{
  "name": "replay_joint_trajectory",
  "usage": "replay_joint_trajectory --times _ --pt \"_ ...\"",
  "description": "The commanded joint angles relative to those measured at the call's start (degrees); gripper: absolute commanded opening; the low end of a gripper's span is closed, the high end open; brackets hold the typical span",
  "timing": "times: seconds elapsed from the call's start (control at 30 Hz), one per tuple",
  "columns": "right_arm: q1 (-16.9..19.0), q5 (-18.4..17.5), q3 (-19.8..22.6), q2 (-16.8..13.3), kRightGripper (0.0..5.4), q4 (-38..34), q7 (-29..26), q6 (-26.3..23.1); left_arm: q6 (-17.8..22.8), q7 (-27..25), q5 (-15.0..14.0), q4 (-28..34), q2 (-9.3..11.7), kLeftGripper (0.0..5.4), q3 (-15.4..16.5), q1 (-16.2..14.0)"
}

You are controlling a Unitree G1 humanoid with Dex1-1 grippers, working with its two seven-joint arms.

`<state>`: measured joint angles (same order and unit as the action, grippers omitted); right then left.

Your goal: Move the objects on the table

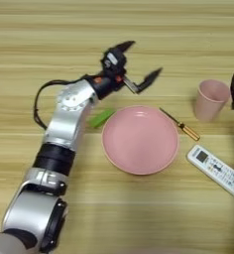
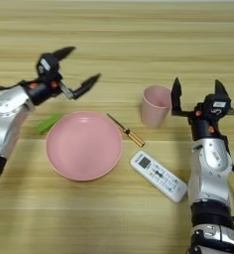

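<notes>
Just left of right jaws, cup (image 2: 155, 105)

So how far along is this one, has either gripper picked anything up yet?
Nothing looks done. Both grippers are open and empty: the left gripper hovers behind the pink plate, the right gripper beside the cup. Cup and remote lie on the table, ungrasped.

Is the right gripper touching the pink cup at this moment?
Apart. In the right eye view the right gripper stands open just right of the pink cup, and its nearer finger, held high over the table, only looks to meet the cup's rim.
</notes>
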<state>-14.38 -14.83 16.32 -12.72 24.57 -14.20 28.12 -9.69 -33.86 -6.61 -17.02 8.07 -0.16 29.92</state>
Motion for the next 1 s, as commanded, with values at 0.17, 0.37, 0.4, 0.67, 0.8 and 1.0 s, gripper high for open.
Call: replay_joint_trajectory --times 0.17,0.37,0.4,0.67,0.8,1.0 --pt "-0.3 -0.6 0.6 -1.4 5.40 0.3 -1.4 -0.3 -11.1 15.6 2.6 -3.8 1.1 5.39 7.9 -6.8" --pt "0.6 -1.1 -0.7 -2.7 5.40 -1.1 -5.6 -1.8 -16.7 23.5 3.6 -12.5 0.7 5.39 10.4 -6.3" --pt "0.7 -1.6 -1.0 -3.0 5.40 -1.8 -6.7 -2.6 -17.0 23.9 3.4 -13.3 0.7 5.39 10.4 -5.8" --pt "2.3 -3.5 -4.6 -5.3 5.40 -12.6 -12.8 -12.2 -20.1 27.1 4.8 -17.0 0.6 5.39 9.2 -4.2" --pt "3.5 -3.7 -6.0 -5.8 5.40 -17.6 -13.1 -18.5 -19.9 27.0 3.9 -18.2 0.4 5.39 9.0 -3.6" --pt "6.3 -3.8 -6.4 -6.9 5.40 -25.2 -9.8 -31.6 -19.7 26.7 2.8 -19.6 0.6 5.39 9.5 -2.8"
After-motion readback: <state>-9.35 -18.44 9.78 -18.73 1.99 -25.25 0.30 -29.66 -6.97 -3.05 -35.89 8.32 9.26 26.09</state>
